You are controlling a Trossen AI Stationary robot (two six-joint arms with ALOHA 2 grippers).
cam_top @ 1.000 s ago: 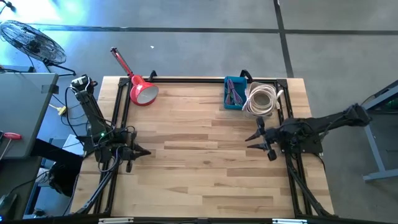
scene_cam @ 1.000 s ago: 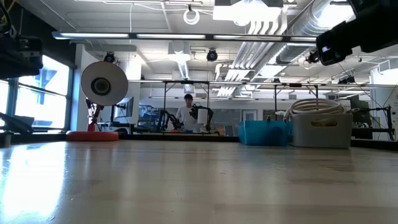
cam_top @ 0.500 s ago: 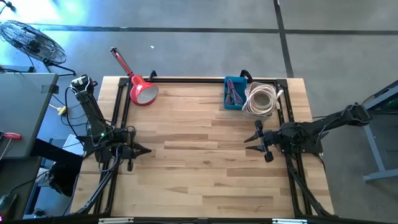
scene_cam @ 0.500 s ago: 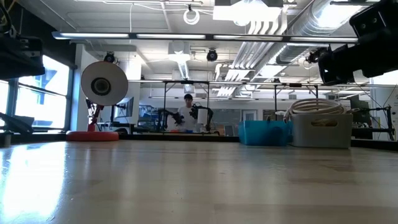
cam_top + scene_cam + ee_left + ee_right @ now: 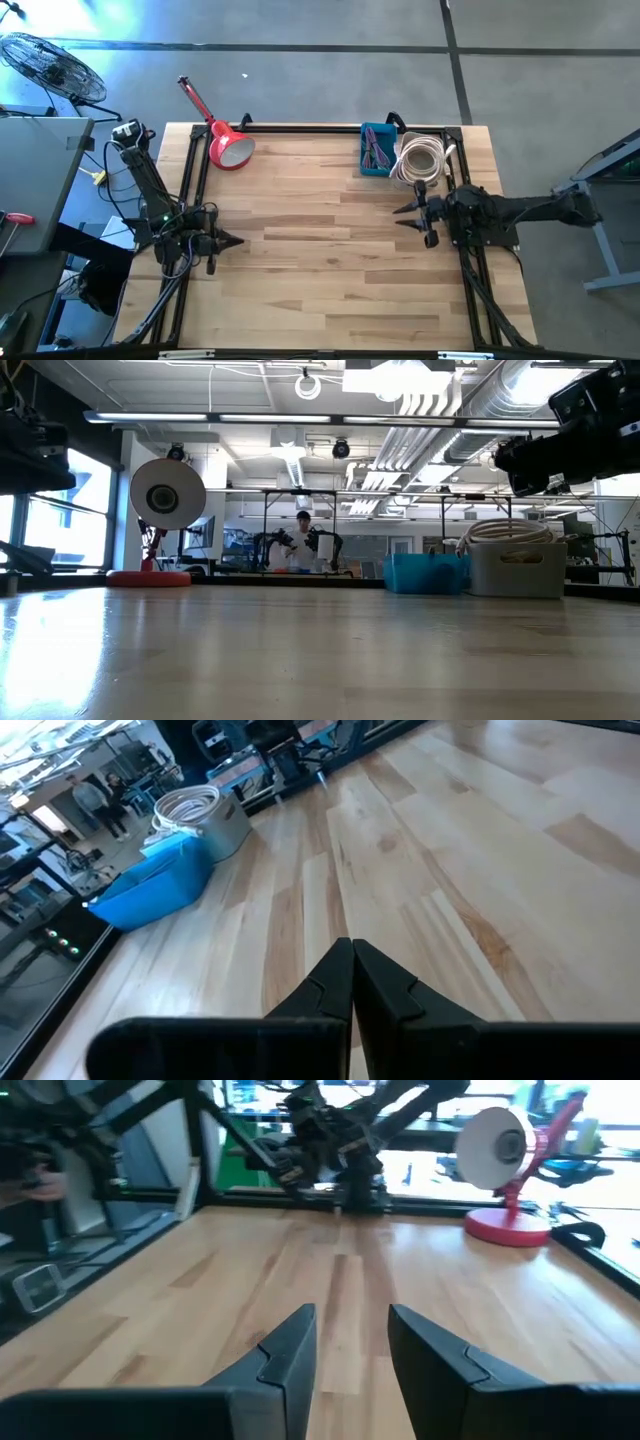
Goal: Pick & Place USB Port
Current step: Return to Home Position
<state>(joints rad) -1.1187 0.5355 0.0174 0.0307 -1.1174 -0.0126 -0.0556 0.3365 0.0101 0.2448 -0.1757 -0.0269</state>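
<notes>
No USB port shows in any view. A blue bin [image 5: 376, 150] with purple cords and a pale bin [image 5: 418, 162] with a coiled white cable stand side by side on the table at its far right. My right gripper [image 5: 404, 214] hovers just near of the pale bin, pointing level toward the table's left edge, open [image 5: 350, 1342] with nothing between its fingers. My left gripper [image 5: 238, 243] waits at the left edge, shut [image 5: 352, 975], pointing right over bare wood.
A red desk lamp [image 5: 225, 140] stands at the far left corner, its base on the table. Black frame rails [image 5: 196, 170] run along the left, far and right edges. The wooden top [image 5: 320, 260] between the two arms is bare. A person [image 5: 300, 540] stands far behind the table.
My right gripper has sunk and swung a little toward the table's far edge, its arm now lying level across the right edge. Its fingers have stayed open.
</notes>
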